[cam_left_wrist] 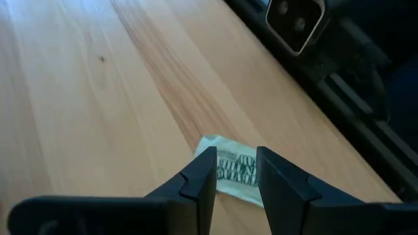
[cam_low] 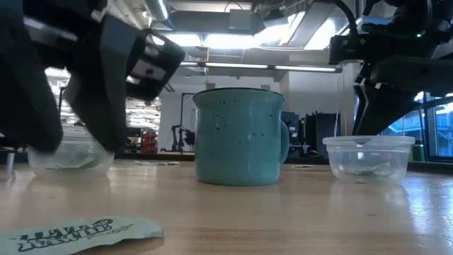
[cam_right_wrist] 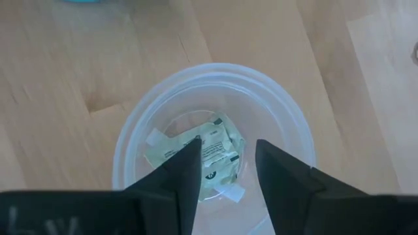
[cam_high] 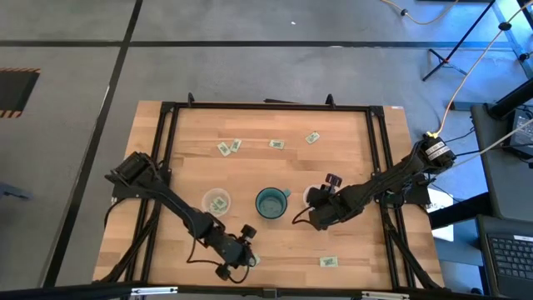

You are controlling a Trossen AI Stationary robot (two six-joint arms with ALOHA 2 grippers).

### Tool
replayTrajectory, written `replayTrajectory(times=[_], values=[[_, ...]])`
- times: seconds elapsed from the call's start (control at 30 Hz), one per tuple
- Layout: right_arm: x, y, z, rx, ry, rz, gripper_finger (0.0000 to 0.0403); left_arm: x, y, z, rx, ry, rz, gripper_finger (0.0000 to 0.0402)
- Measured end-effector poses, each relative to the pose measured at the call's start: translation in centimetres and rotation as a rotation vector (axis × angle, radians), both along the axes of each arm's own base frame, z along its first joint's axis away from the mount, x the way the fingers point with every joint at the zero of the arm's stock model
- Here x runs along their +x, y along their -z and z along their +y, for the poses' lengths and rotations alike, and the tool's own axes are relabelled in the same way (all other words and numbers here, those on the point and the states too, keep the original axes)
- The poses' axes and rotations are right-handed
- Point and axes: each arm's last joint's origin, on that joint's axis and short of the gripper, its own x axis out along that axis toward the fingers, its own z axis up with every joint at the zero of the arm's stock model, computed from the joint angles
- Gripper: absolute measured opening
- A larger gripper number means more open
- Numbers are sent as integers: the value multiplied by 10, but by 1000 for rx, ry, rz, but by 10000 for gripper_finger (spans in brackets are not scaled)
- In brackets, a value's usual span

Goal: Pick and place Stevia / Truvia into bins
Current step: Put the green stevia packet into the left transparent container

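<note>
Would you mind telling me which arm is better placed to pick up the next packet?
The left. Its gripper hangs with open jaws straddling a pale green and white paper packet on the wooden table. The right gripper is open above a clear plastic cup already holding packets.

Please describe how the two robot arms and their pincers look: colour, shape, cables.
Both arms are black and jointed. The left pincer and right pincer each have two dark, flat, wedge-shaped fingers. Black cables run along the arms, and an orange cable reaches the right arm's base.
</note>
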Motion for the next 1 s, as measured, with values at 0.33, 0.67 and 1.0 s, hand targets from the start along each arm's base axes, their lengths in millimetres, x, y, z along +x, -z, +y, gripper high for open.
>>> replayTrajectory(times=[0.33,0.67,1.0], values=[[0,0,0,1,1,-1,147,4,23,-1,-10,-13,56,92],[0,0,0,1,2,-1,147,3,25,1,-33,-46,96,53],[0,0,0,5,8,-5,147,3,26,4,-38,-46,110,7]])
